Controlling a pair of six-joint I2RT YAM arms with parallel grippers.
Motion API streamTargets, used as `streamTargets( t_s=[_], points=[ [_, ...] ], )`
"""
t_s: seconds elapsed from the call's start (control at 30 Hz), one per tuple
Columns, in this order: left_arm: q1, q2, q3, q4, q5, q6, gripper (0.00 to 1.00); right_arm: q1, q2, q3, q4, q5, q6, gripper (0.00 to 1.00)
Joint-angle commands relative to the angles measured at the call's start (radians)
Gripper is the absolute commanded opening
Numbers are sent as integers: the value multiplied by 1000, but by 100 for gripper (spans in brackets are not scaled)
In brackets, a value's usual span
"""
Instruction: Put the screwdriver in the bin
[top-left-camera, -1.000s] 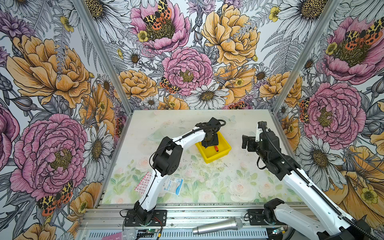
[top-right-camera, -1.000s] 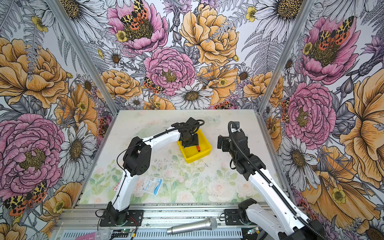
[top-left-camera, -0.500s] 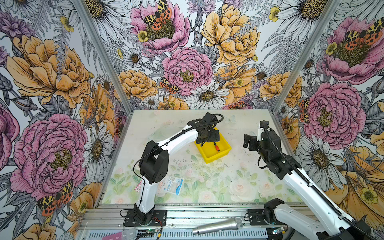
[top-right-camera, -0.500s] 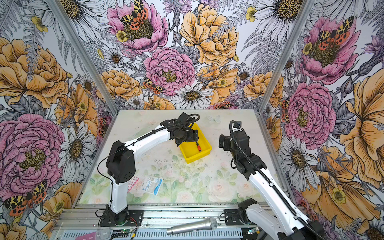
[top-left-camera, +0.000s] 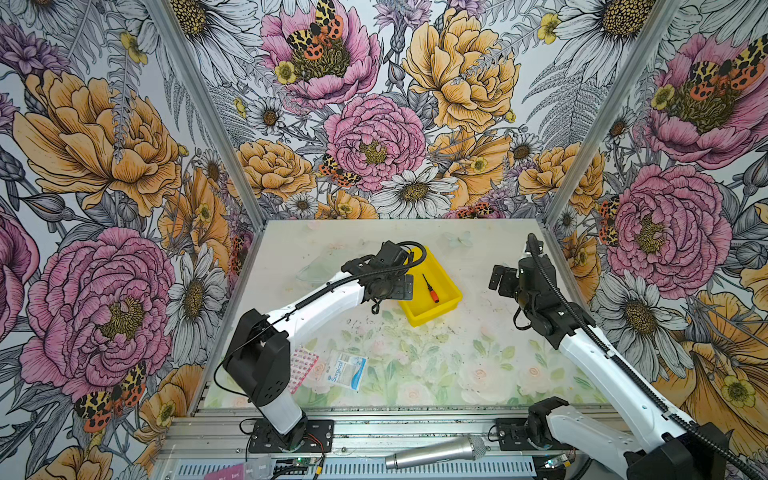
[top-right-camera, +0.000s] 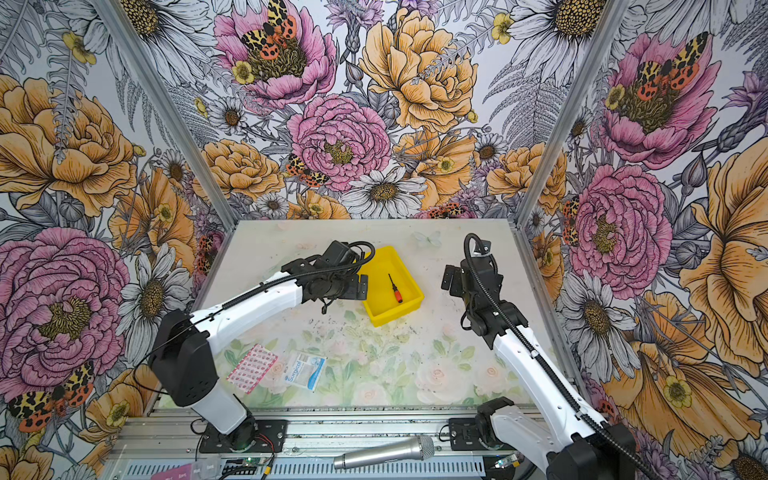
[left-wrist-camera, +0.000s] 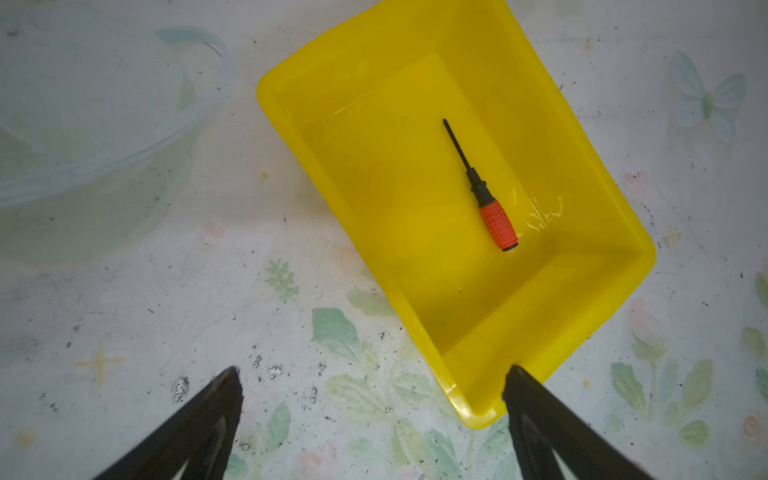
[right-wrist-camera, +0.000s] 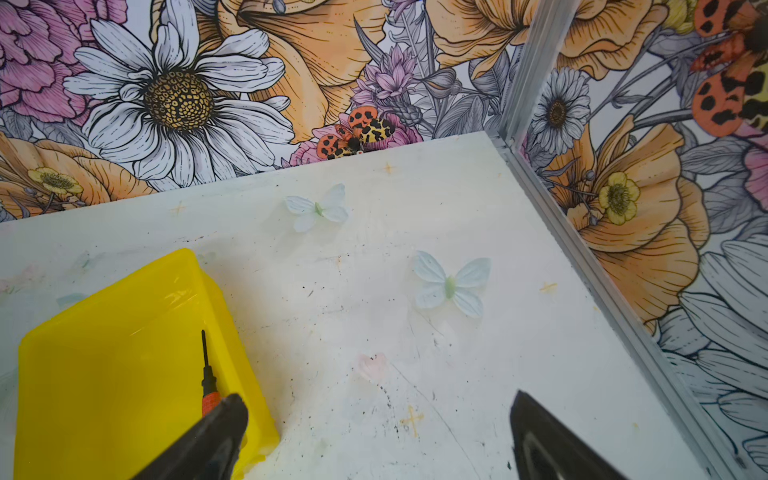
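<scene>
The screwdriver (left-wrist-camera: 484, 195), black shaft and red-orange handle, lies loose on the floor of the yellow bin (left-wrist-camera: 374, 187). Both top views show the screwdriver (top-left-camera: 431, 288) (top-right-camera: 395, 288) inside the bin (top-left-camera: 432, 318) (top-right-camera: 395, 316) at mid-table. My left gripper (left-wrist-camera: 372, 376) hangs open above the table by the bin's near-left corner, one finger over the rim, nothing between its fingers; in a top view the left gripper (top-left-camera: 388, 289) is just left of the bin. My right gripper (right-wrist-camera: 378, 401) is open and empty, right of the bin (right-wrist-camera: 104, 374), also seen from above (top-left-camera: 502, 279).
A pale teacup-like print shows on the table left of the bin. A Surgical packet (top-left-camera: 347, 368) and a red-patterned packet (top-left-camera: 301, 365) lie near the left arm's base. A silver microphone (top-left-camera: 434, 453) rests on the front rail. Flowered walls close three sides.
My left gripper opened over the bin and let go of the screwdriver, which now lies in it. The left arm then drew back to the left. The right arm barely moved.
</scene>
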Motion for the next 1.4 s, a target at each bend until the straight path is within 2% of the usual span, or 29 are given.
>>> streamTargets(
  t_s=[0.0,0.2,0.37,0.57,0.63,0.7,0.83,0.9,1.13,1.23,1.3,1.37],
  points=[
    [85,-142,-140,112,-57,39,99,-29,2,-26,14,25,60,100],
    [237,-370,-371,208,-95,93,98,-62,-7,-71,17,47,53,99],
    [336,-511,-502,270,-110,155,99,-73,-52,-164,44,233,75,99],
    [375,-590,-586,315,-254,202,99,-130,-117,-320,216,145,-69,100],
    [396,-591,-604,322,-280,208,99,-135,-122,-349,242,152,-102,99],
    [425,-598,-630,339,-251,233,99,-146,-116,-370,264,154,-131,100],
    [469,-673,-766,505,-105,370,99,-163,-84,-399,296,134,-175,99],
    [499,-720,-834,590,-47,401,99,-167,-77,-421,323,118,-177,100],
    [619,-762,-1011,828,-44,396,99,-178,-22,-499,514,97,-173,99],
    [641,-713,-1023,940,-43,424,99,-190,30,-499,610,104,-182,100],
    [650,-659,-1018,1012,11,450,99,-203,80,-489,666,103,-184,99],
    [653,-594,-1009,1091,17,462,99,-211,134,-472,723,93,-186,100]
  ],
)
